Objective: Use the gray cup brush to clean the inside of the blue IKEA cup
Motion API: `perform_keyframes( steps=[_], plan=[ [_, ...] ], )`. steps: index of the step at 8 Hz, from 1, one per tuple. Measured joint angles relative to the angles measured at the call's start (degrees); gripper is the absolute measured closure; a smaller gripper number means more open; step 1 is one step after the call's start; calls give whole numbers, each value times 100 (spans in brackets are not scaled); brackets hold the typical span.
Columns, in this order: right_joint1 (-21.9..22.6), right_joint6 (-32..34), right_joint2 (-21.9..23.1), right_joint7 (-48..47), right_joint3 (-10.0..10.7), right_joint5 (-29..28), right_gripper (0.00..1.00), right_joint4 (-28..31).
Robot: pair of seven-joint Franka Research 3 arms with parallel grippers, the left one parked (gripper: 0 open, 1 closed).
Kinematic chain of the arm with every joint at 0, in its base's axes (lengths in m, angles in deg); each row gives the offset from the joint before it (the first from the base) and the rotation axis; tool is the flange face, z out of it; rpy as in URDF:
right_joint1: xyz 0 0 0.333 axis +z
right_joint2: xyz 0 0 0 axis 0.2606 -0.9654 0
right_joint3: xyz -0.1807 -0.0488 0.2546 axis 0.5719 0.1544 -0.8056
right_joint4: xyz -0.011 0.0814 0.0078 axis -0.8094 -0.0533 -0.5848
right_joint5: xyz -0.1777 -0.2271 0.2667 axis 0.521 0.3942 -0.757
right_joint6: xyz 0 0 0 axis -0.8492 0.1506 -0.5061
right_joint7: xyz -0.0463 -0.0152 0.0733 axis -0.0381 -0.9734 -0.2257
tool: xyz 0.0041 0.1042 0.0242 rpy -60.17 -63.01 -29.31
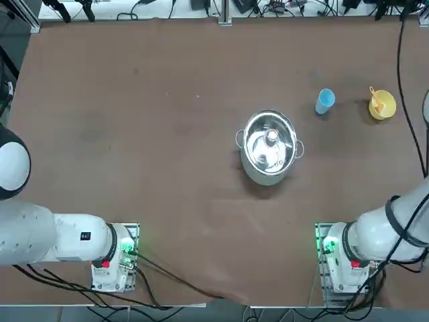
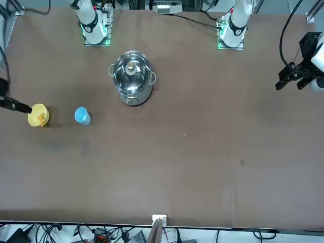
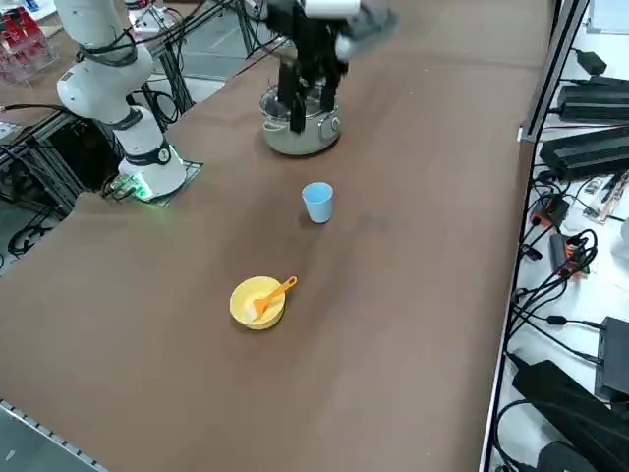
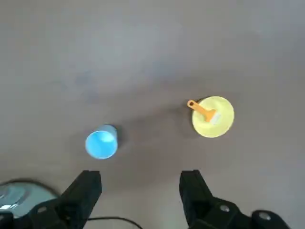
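The brown table (image 1: pixel 134 134) holds a steel pot (image 1: pixel 269 146), the blue cup (image 1: pixel 325 100) and a yellow bowl (image 1: pixel 383 106) with the orange brush (image 3: pixel 275 292) in it. The right hand (image 4: pixel 140 188) hangs high, spread and empty. Cables (image 3: pixel 570 246) lie beside the table.

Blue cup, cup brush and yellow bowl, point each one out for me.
blue cup (image 3: pixel 317 202), right side view, on its outer wall.
cup brush (image 3: pixel 275 292), right side view, on its orange handle sticking out of the bowl.
yellow bowl (image 3: pixel 246 313), right side view, on its near rim.
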Motion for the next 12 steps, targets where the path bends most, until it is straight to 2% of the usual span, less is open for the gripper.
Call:
perform_keyframes(
  steps=[2, 4, 5, 7, 9, 12],
  plan=[
    [-110, 119, 488, 127, -2, -432, 0, 32],
    [-188, 122, 743, 176, -15, -698, 0, 131],
    [-186, 90, 892, 249, -68, -710, 0, 313],
    [-100, -329, 1433, 281, -221, -666, 0, 1106],
    [102, -595, 1951, 286, -273, -482, 0, 1815],
    [360, -658, 2154, 372, -289, -411, 0, 2027]
  ],
)
